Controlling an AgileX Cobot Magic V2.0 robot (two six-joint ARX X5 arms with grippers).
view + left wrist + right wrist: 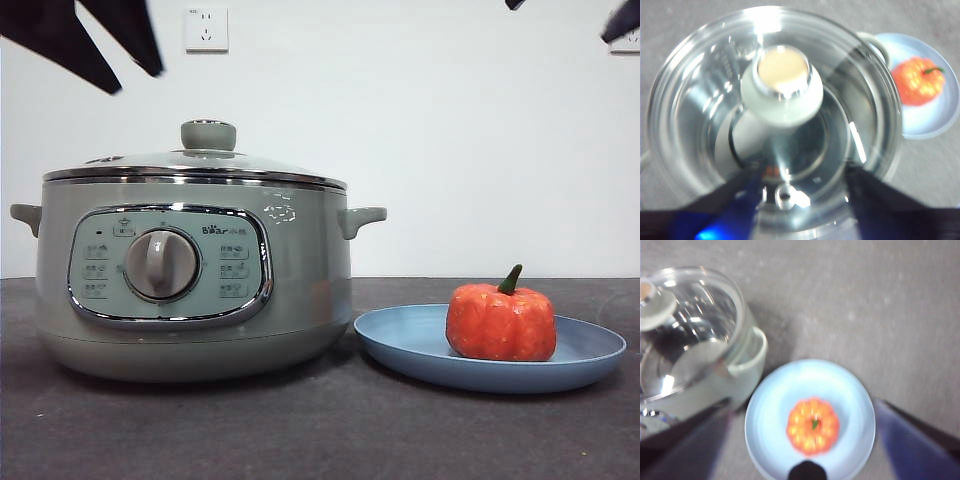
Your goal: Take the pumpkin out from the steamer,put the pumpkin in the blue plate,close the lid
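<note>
The glass lid (195, 165) with its pale green knob (782, 85) rests on the sage-green steamer (190, 290) at the left of the front view. The orange pumpkin (501, 320) sits upright on the blue plate (400, 335), just right of the steamer. My left gripper (802, 200) hangs open above the lid, its jaws half closed and clear of the knob; its black tips show in the front view's top left corner (132, 75). My right gripper (800, 450) hovers open high over the pumpkin (812, 426) and plate (765, 415).
The steamer's small side handle (362, 217) sticks out toward the plate. The dark grey table (330, 430) stretches in front of both. A white wall with a socket (206, 29) stands behind.
</note>
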